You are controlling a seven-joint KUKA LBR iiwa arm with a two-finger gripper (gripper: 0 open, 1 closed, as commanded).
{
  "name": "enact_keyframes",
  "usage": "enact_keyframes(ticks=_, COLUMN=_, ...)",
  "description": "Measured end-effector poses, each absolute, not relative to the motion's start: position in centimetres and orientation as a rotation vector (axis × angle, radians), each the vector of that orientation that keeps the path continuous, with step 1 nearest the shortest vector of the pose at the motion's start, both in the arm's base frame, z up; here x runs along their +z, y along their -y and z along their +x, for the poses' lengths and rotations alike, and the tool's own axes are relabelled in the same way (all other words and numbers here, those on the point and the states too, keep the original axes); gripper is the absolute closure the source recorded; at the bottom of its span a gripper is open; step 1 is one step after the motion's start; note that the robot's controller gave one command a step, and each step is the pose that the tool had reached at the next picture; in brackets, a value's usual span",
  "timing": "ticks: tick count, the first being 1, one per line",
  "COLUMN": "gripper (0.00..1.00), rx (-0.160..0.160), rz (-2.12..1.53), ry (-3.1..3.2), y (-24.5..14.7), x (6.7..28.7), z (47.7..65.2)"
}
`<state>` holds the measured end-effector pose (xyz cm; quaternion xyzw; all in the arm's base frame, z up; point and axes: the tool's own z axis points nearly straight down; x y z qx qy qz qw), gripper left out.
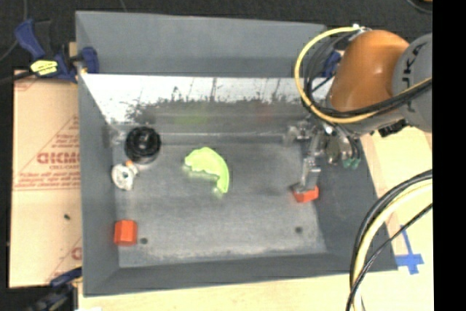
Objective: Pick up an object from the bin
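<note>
Small orange block [306, 194] lies on the bin [218, 258] floor at right, close to the right wall, long axis roughly left-right, with the gripper [309, 184] tip right at its top; can't tell if the jaws are spread or pinching it. Bare scuffed grey floor runs left to a lime-green curved piece [209, 167] at centre. Along the left wall: black round cap [142, 143], white-silver bit [123, 176], orange cube [125, 231].

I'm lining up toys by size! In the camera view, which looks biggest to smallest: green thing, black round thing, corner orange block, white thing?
1. green thing
2. black round thing
3. orange block and white thing: they look about alike, so no ranking
</note>
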<state>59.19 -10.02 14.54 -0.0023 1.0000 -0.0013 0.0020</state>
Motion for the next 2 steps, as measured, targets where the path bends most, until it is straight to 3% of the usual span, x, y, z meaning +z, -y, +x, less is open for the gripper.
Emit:
enact_keyframes(ticks=1, gripper=0.00, rx=-0.004, rz=-0.007, ry=-3.138, y=10.0, x=14.5, z=59.2)
enact_keyframes(ticks=2, gripper=0.00, rx=-0.008, rz=-0.153, ry=-3.128, y=10.6, x=7.2, z=60.9)
